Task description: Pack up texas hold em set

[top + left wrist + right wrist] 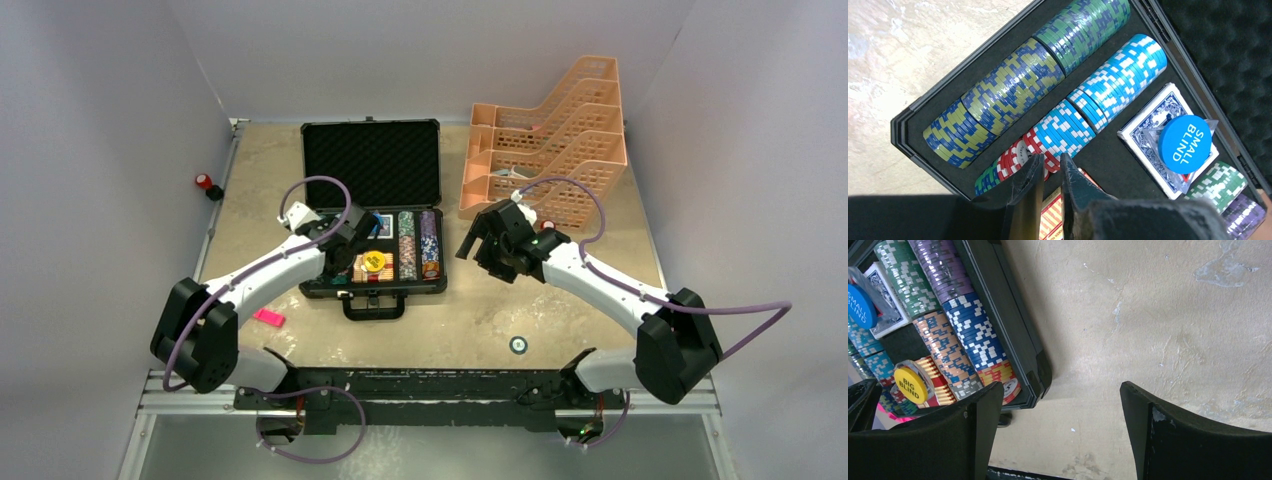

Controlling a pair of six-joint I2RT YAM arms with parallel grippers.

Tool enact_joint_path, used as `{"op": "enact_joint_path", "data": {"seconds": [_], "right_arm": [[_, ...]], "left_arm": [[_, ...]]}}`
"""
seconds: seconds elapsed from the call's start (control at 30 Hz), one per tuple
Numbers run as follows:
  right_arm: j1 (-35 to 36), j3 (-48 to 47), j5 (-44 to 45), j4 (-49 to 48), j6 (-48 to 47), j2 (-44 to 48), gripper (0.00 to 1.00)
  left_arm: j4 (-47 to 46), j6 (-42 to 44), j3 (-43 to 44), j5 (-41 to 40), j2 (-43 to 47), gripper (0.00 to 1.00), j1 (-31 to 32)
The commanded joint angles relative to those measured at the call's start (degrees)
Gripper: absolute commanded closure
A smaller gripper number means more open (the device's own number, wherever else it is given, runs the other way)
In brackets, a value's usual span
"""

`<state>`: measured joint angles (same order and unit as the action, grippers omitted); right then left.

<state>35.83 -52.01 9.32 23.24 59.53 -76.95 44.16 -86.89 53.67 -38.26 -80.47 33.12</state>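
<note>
The black briefcase [370, 165] lies open at mid table, foam lid up at the back. Rows of multicoloured poker chips [407, 245] fill its tray, with a blue card deck [1148, 125], a red deck [1050, 215], a blue SMALL BLIND button [1184, 144] and a yellow BIG BLIND button [374, 261]. My left gripper [345, 262] hangs over the tray's left part. In the left wrist view it [1051, 157] is nearly closed and empty above red and blue chips [1048, 135]. My right gripper [470, 245] is open and empty over bare table right of the case [1013, 335]; it also shows in the right wrist view [1060, 387].
A small round disc [518, 345] lies on the table near the front, right of the case handle [375, 305]. A pink marker [268, 318] lies front left. The peach lattice rack [550, 140] stands back right. A red knob [204, 182] sits at the left wall.
</note>
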Motion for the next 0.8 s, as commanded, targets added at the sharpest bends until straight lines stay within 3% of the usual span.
{"op": "enact_joint_path", "data": {"seconds": [0.0, 0.23, 0.47, 0.6, 0.77], "right_arm": [[-0.2, -0.3, 0.9, 1.0, 0.5, 0.5, 0.12], [-0.2, 1.2, 4.9, 7.6, 0.5, 2.5, 0.1], [-0.2, 4.8, 10.9, 23.1, 9.5, 3.4, 0.01], [-0.2, 6.9, 12.4, 28.0, 16.4, 4.5, 0.0], [-0.2, 6.8, 9.9, 32.0, 23.7, 4.0, 0.0]], "left_arm": [[-0.9, 6.4, 3.0, -2.7, 2.9, 0.82, -0.3], [-9.9, 18.4, 1.8, 0.0, 13.1, 0.78, -0.3], [-28.6, 37.8, -4.2, 11.0, 26.1, 0.64, -0.3], [-32.9, 40.1, -7.0, 13.4, 30.6, 0.53, -0.3], [-30.8, 41.7, -5.7, 13.3, 30.1, 0.48, -0.3]]}}
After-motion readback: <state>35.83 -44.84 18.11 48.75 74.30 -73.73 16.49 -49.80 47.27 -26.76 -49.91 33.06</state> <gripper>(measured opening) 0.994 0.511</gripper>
